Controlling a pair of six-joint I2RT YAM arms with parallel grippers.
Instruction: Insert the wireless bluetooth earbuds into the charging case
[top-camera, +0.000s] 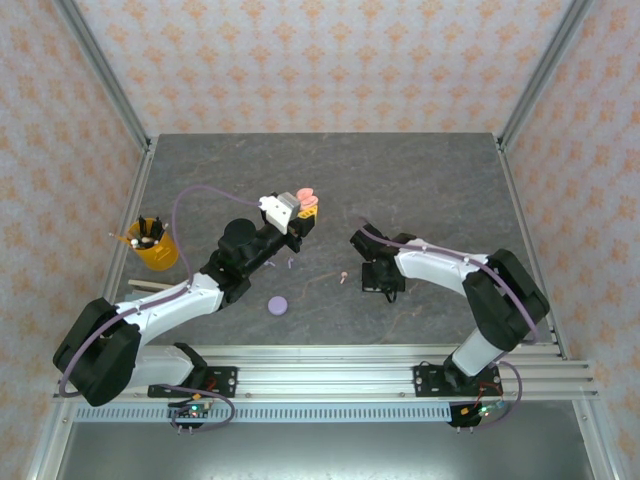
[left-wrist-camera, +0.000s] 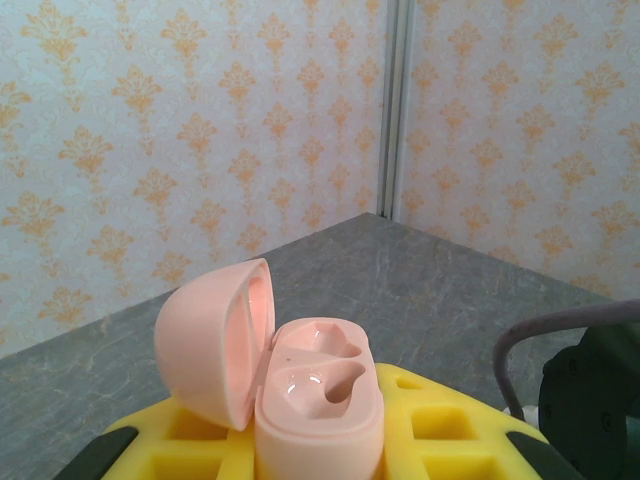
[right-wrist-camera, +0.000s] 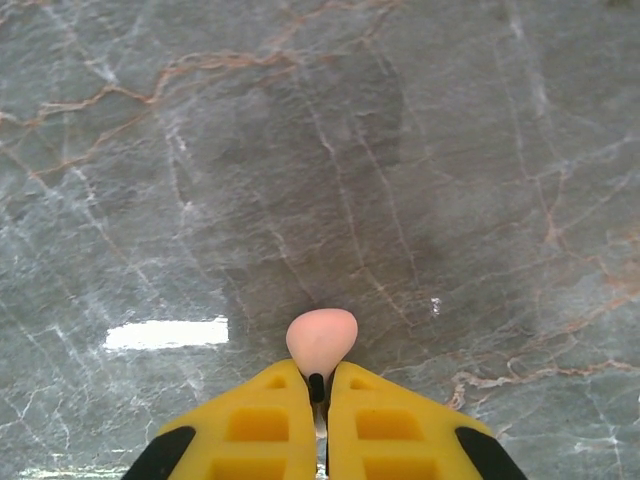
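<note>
Pinches a pale pink earbud (right-wrist-camera: 321, 340) by its stem in the right end effector (right-wrist-camera: 321, 388), yellow fingers (right-wrist-camera: 265, 415) all but touching, rounded head jutting past the tips above the grey marbled bench (right-wrist-camera: 420, 150). Clamps an open pale pink charging case (left-wrist-camera: 322, 400) in the left end effector (left-wrist-camera: 320, 445), lid (left-wrist-camera: 213, 340) swung up on the left, two moulded sockets facing up. Holds that case raised over the far middle of the bench in the top view. Shows, lying on the bench between the arms, a tiny pink piece (top-camera: 344, 277) and a tiny lilac piece (top-camera: 290, 264), both too small to make out, a round lilac case (top-camera: 278, 305) nearer the bases, and an orange cup (top-camera: 155, 245) by the left edge.
</note>
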